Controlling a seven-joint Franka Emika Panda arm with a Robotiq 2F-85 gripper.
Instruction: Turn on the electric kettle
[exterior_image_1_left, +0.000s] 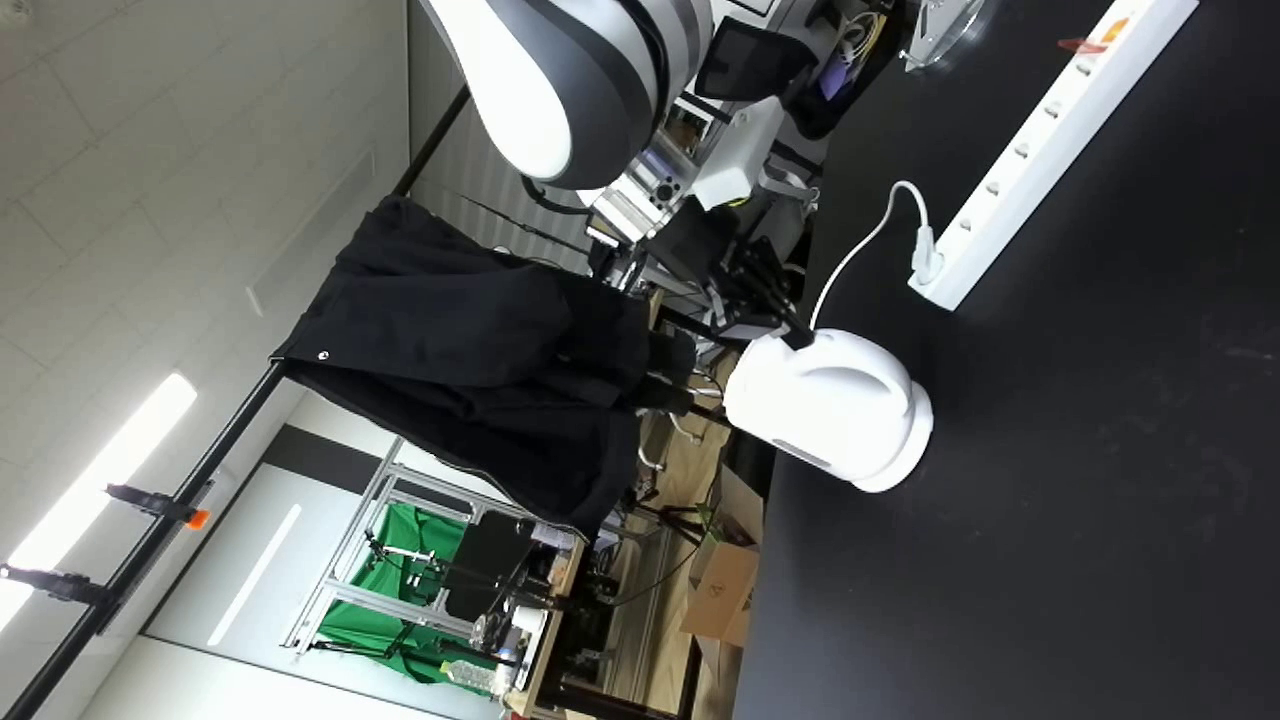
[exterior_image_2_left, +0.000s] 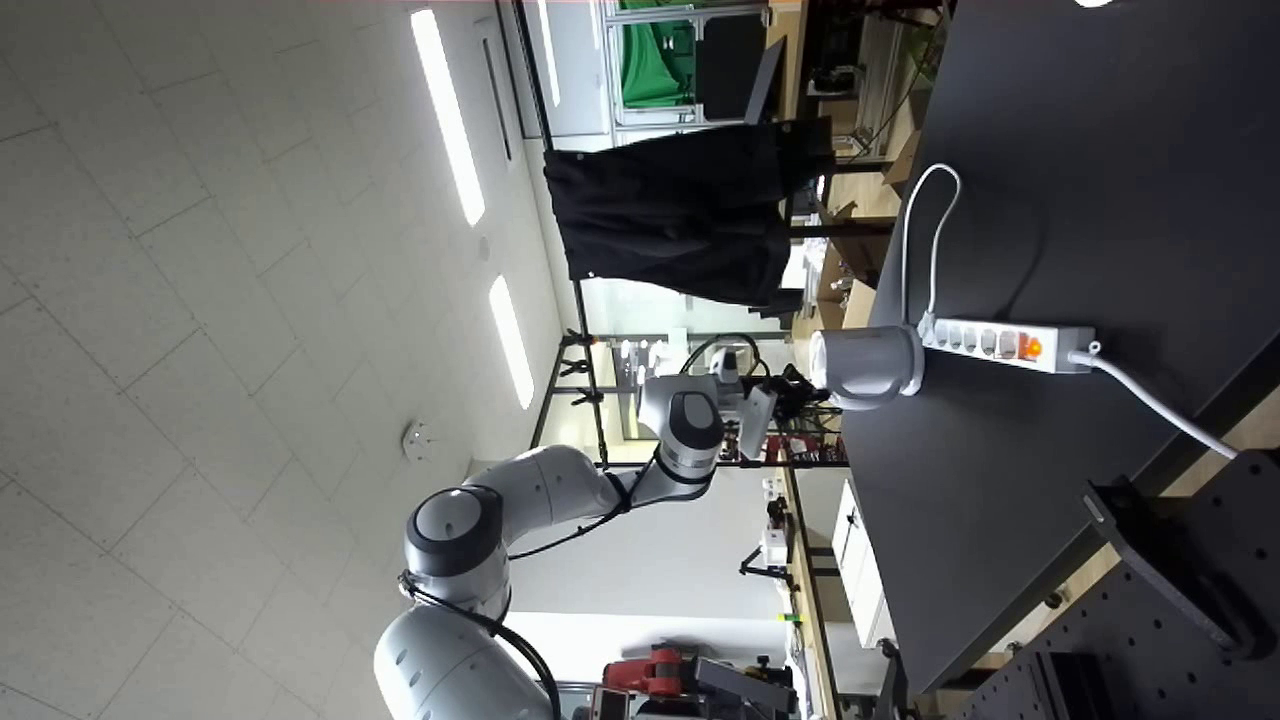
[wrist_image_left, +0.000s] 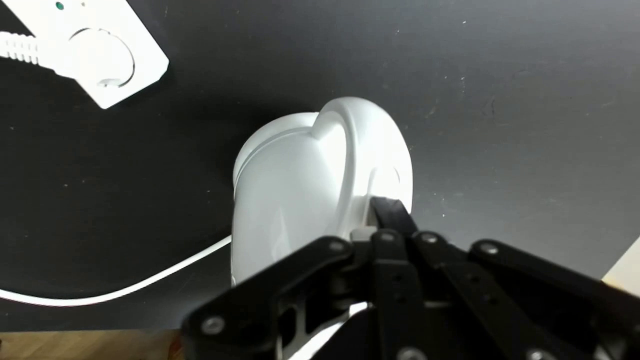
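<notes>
1. Holding the tool (wrist_image_left: 392, 212) tips-together, seemingly clamped on nothing, at the handle (wrist_image_left: 377, 142) of the electric kettle (exterior_image_1_left: 815, 415), upright on the tabletop (exterior_image_1_left: 1050, 520); cannot confirm contact.
2. Done, seemingly: plugged into the power strip (exterior_image_1_left: 1050, 150), near the electric kettle and showing an orange light (exterior_image_2_left: 1034, 347).
3. Left, probably: pressing to switch on; seeing no sign of that yet.
4. Counting one electric kettle, one tool, one power strip, one plug (wrist_image_left: 100, 55), one kettle cord (wrist_image_left: 65, 302), one supply cord (exterior_image_2_left: 1150, 398).
</notes>
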